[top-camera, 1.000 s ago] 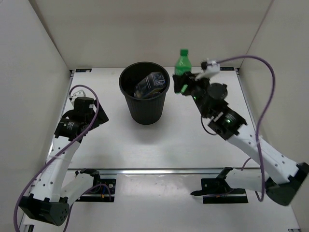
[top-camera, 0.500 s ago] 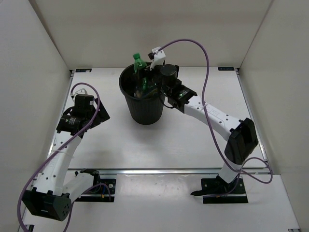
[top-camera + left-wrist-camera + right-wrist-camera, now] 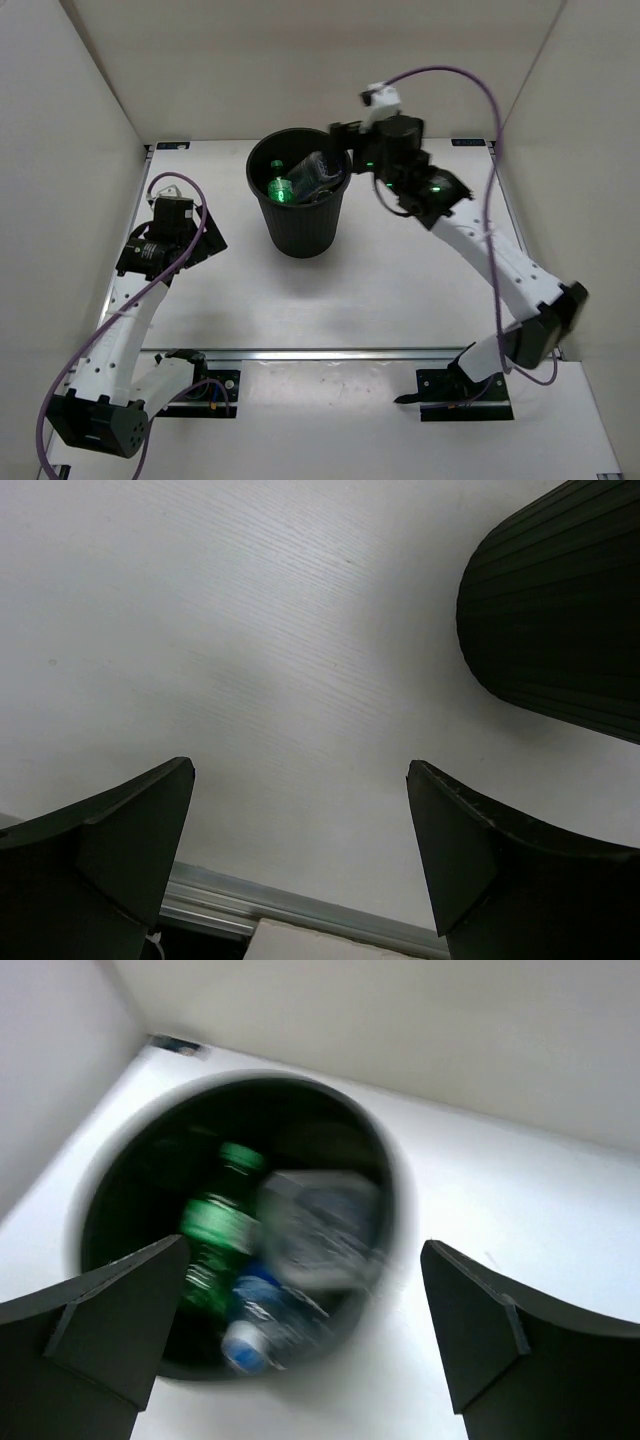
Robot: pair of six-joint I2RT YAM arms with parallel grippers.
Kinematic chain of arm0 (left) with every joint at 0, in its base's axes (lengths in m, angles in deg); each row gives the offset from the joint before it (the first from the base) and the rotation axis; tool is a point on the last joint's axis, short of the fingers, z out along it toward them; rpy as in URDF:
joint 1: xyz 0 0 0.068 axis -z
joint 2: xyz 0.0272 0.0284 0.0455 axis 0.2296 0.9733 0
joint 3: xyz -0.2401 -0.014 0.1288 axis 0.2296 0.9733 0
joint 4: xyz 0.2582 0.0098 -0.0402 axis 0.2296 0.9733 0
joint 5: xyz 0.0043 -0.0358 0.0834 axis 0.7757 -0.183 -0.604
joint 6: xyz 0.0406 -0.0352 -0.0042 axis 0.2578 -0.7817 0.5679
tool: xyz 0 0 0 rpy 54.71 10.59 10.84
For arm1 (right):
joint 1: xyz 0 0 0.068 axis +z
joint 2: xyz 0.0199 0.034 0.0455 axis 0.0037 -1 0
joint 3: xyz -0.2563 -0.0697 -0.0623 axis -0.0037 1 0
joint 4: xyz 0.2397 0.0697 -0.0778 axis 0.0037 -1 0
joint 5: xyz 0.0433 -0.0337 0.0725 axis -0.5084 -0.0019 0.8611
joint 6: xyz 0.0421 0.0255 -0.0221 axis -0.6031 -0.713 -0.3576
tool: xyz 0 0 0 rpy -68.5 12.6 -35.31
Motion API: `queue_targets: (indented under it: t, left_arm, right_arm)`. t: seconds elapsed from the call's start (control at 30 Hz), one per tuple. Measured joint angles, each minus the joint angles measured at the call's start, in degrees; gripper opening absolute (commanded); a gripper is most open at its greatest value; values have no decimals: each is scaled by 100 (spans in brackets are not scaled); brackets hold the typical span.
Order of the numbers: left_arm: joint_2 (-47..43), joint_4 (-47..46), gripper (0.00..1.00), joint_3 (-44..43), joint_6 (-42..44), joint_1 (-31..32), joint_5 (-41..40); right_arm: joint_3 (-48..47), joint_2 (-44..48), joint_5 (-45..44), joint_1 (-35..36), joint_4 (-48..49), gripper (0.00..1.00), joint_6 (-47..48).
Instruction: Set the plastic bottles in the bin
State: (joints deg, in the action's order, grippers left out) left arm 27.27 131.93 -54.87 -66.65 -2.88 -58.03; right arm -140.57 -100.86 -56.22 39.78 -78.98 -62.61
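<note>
The black bin [image 3: 300,226] stands at the back middle of the table. Inside it lie plastic bottles: an all-green bottle [image 3: 280,188] at the left and a clear bottle [image 3: 320,170] leaning toward the right wall. My right gripper [image 3: 348,148] hangs open and empty just above the bin's right rim. The blurred right wrist view looks down between the open right gripper [image 3: 305,1250] into the bin [image 3: 140,1190], at the green bottle [image 3: 213,1225], a clear one [image 3: 320,1225] and a blue-capped one [image 3: 245,1340]. My left gripper [image 3: 205,238] is open and empty, well above the table left of the bin.
In the left wrist view, the open left gripper [image 3: 300,768] frames bare white tabletop, with the bin's ribbed wall [image 3: 560,610] at the upper right and a metal rail [image 3: 300,910] along the near edge. White walls enclose the table on three sides.
My right gripper carried the green bottle from the right of the bin to above it, opened, and the bottle dropped in. The gripper has drawn back toward the right rim. The left arm barely moved.
</note>
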Motion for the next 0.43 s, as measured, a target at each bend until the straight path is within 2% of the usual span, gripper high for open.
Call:
queue_targets:
  t: [0.27,0.43]
  left_arm:
    - [-42,76,98,4,37,-4,4]
    - [-442,-96,98,306,50,98,-26]
  right_arm:
    - [1838,2041,-573,-2389,-2848,99,-752]
    - [3001,2616,-323,-3311,-3576,99,-695]
